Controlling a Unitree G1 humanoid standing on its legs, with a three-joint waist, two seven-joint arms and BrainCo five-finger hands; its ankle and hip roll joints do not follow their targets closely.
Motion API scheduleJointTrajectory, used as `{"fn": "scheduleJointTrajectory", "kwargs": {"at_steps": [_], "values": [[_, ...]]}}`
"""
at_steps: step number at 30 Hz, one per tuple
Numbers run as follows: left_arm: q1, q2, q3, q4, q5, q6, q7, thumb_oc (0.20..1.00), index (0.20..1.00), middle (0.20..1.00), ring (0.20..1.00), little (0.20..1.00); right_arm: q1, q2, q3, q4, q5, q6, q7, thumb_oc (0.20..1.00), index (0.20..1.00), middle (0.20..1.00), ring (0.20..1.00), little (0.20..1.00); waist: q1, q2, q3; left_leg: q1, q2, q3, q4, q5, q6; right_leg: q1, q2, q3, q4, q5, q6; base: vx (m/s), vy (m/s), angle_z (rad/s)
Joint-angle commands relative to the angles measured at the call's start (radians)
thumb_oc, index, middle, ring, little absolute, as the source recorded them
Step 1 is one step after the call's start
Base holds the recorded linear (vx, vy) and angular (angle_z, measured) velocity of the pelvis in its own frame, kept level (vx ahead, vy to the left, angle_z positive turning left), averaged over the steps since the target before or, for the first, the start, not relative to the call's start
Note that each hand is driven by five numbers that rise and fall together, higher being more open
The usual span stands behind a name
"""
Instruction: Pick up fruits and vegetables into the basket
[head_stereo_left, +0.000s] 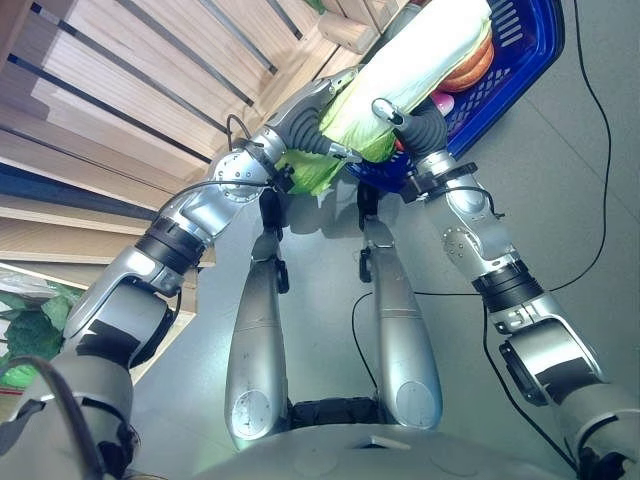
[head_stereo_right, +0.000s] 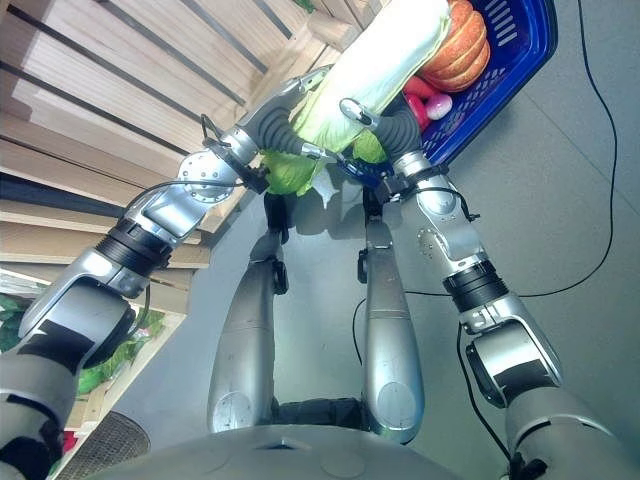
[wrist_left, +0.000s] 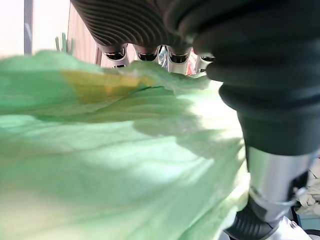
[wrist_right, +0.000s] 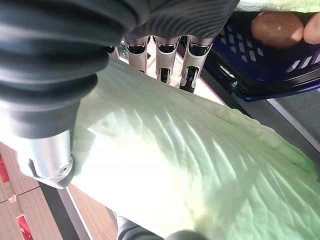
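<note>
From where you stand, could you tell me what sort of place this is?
Probably a shop's produce section or a mock-up of one: wooden slatted shelving, a blue plastic shopping basket already holding a pumpkin, and a large napa cabbage gripped by the right hand.

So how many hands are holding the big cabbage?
1: the right hand clasps the cabbage above the blue basket.
</note>
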Motion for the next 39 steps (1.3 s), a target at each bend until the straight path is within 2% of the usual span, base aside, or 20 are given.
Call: {"fn": "scheduleJointTrajectory", "kwargs": {"at_steps": [1,8,13,18,27,39], "values": [[0.048,-0.003,0.015,-0.043,0.053,0.048,0.081,1.000,1.000,1.000,1.000,1.000,-0.005,0.030,-0.031,-0.159,0.020,-0.100,0.027,0.200,0.200,0.200,0.200,0.200,0.014,-0.004,-0.031,0.009,-0.023,0.023,0.001,-0.038,0.033,0.048,0.024,-0.053,0.034,-0.039,0.007,0.00,0.000,0.00],[0.086,-0.022,0.070,-0.013,0.068,0.046,0.236,1.000,1.000,1.000,1.000,1.000,-0.004,0.034,-0.053,-0.162,0.003,-0.115,-0.004,0.200,0.200,0.200,0.200,0.200,0.022,-0.006,-0.031,0.011,-0.025,0.019,-0.006,-0.035,0.032,0.051,0.023,-0.058,0.029,-0.039,0.008,0.00,0.000,0.00],[0.125,-0.050,0.148,0.008,0.059,0.033,0.367,1.000,1.000,1.000,1.000,1.000,0.016,0.038,-0.100,-0.155,-0.017,-0.143,-0.048,0.200,0.200,0.200,0.200,0.200,0.026,-0.010,-0.031,0.018,-0.029,0.016,-0.005,-0.038,0.033,0.058,0.024,-0.060,0.030,-0.042,0.007,0.00,0.000,0.00],[0.151,-0.056,0.209,0.031,0.052,0.023,0.440,1.000,1.000,1.000,1.000,1.000,0.028,0.026,-0.152,-0.148,-0.022,-0.157,-0.085,0.200,0.200,0.200,0.200,0.200,0.025,-0.009,-0.031,0.017,-0.032,0.014,0.000,-0.041,0.033,0.056,0.025,-0.060,0.035,-0.042,0.007,0.00,0.000,0.00],[0.147,-0.053,0.271,0.070,0.015,0.027,0.495,1.000,1.000,1.000,1.000,1.000,0.028,0.008,-0.210,-0.124,-0.025,-0.165,-0.114,0.200,0.200,0.200,0.200,0.200,0.016,0.001,-0.031,0.016,-0.035,0.016,-0.005,-0.037,0.034,0.051,0.025,-0.054,0.031,-0.038,0.005,0.00,0.000,0.00],[0.136,-0.058,0.273,0.105,-0.001,0.027,0.510,1.000,1.000,1.000,1.000,1.000,0.019,-0.010,-0.221,-0.120,-0.024,-0.164,-0.100,0.200,0.200,0.200,0.200,0.200,0.011,0.006,-0.031,0.017,-0.034,0.019,-0.004,-0.040,0.033,0.051,0.025,-0.054,0.036,-0.048,0.003,0.00,0.003,0.00]]}}
